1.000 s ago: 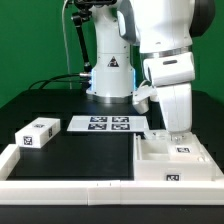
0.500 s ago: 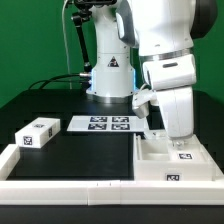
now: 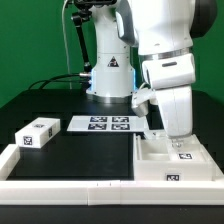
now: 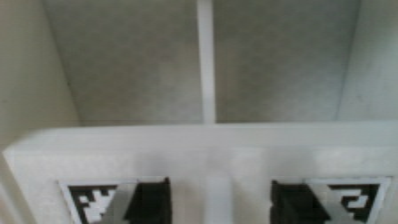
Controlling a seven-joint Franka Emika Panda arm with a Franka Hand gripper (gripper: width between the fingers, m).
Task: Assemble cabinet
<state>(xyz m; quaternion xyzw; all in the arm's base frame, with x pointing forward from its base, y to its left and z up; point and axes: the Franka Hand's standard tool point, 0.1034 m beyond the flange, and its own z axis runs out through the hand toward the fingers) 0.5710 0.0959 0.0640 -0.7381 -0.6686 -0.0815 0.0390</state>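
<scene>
The large white cabinet body (image 3: 168,166) lies open side up at the exterior view's right, with tags on its front wall and inside. My gripper (image 3: 172,138) hangs low over its back part. In the wrist view the two dark fingers (image 4: 148,203) stand apart, and the gripper (image 4: 221,203) sits over a white tagged wall (image 4: 214,150) of the body, with white surface between the fingers. Beyond the wall I see the body's inside with a thin divider (image 4: 206,60). A smaller white tagged block (image 3: 37,134) lies on the table at the exterior view's left, apart from the gripper.
The marker board (image 3: 108,124) lies flat behind the middle of the table. A long low white border rail (image 3: 70,187) runs along the front and up the left edge. The robot's base (image 3: 108,70) stands at the back with cables beside it.
One second ago the gripper stood at about the same height over the cabinet body; its fingers have opened a little. Nothing has visibly changed in the last half second.
</scene>
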